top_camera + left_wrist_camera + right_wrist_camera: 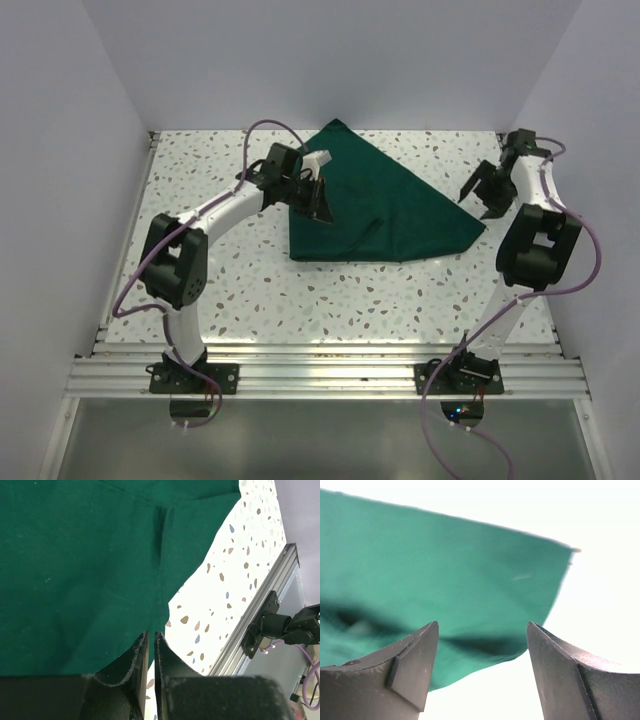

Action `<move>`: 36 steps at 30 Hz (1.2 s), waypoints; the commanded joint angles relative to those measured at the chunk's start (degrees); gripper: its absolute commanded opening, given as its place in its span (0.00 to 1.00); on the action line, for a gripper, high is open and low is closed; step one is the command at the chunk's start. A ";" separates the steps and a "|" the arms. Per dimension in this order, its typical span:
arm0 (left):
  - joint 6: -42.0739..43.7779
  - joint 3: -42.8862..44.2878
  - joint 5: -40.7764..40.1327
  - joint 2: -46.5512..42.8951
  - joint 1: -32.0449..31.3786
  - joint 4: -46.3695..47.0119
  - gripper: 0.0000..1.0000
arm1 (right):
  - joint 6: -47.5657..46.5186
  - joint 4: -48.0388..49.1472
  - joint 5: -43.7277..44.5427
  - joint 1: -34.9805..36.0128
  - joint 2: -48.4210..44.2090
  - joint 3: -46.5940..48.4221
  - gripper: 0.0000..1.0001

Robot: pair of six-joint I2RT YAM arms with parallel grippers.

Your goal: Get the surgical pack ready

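Note:
The surgical pack shows only as a dark green cloth drape (385,200), folded into a flat triangle on the speckled table (250,295). No instruments, gauze or tray are in view. My left gripper (318,203) hovers over the drape's left edge. Its jaws (151,636) stand all but together, with a thin slit and no cloth between them, and the drape (75,570) spreads beyond their tips. My right gripper (479,200) hangs at the drape's right corner. There the gripper (482,626) is open and empty, and the drape's corner (445,570) lies just past its fingertips.
An aluminium rail (320,368) runs along the table's near edge and carries both arm bases. White walls close in the left, right and back. A black base mount (270,627) with a purple cable shows by the rail in the left wrist view.

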 commanded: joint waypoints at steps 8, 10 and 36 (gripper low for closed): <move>2.79 -1.77 1.10 -4.49 6.30 0.49 0.15 | 2.64 10.31 11.16 -2.89 -1.61 -7.43 0.81; 2.35 -2.74 1.28 -4.75 8.14 1.11 0.15 | 2.46 10.31 11.25 -3.33 1.11 -5.85 0.82; -10.57 -6.26 5.76 0.78 19.49 9.11 0.15 | -2.28 18.39 0.88 -5.71 9.39 -7.78 0.26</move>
